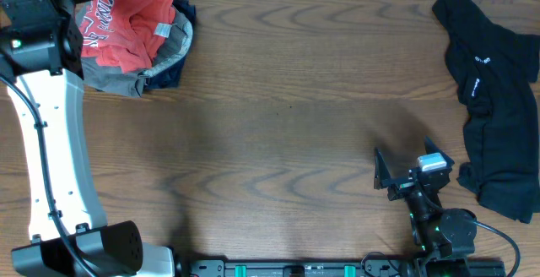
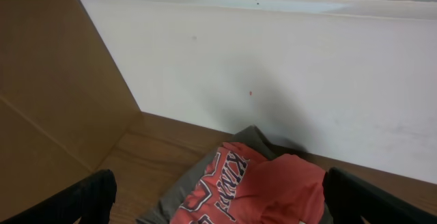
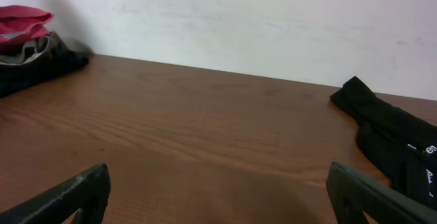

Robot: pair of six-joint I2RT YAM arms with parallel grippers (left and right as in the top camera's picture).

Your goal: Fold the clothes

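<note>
A coral-red T-shirt (image 1: 126, 24) with white-and-dark lettering lies crumpled on top of a pile at the table's far left corner. Grey-khaki shorts (image 1: 118, 81) and a navy piece (image 1: 174, 67) lie under it. My left gripper (image 2: 218, 212) is open and empty, held high above the table. A black shirt (image 1: 498, 100) lies spread at the right edge. My right gripper (image 1: 411, 162) is open and empty, low over bare table near the front, left of the black shirt (image 3: 396, 142). The pile also shows in the right wrist view (image 3: 27, 36).
The wooden table (image 1: 278, 116) runs back to a white wall (image 2: 287, 67). A brown cardboard panel (image 2: 48, 87) stands left of the pile. My left arm's white link (image 1: 51, 142) reaches along the table's left side.
</note>
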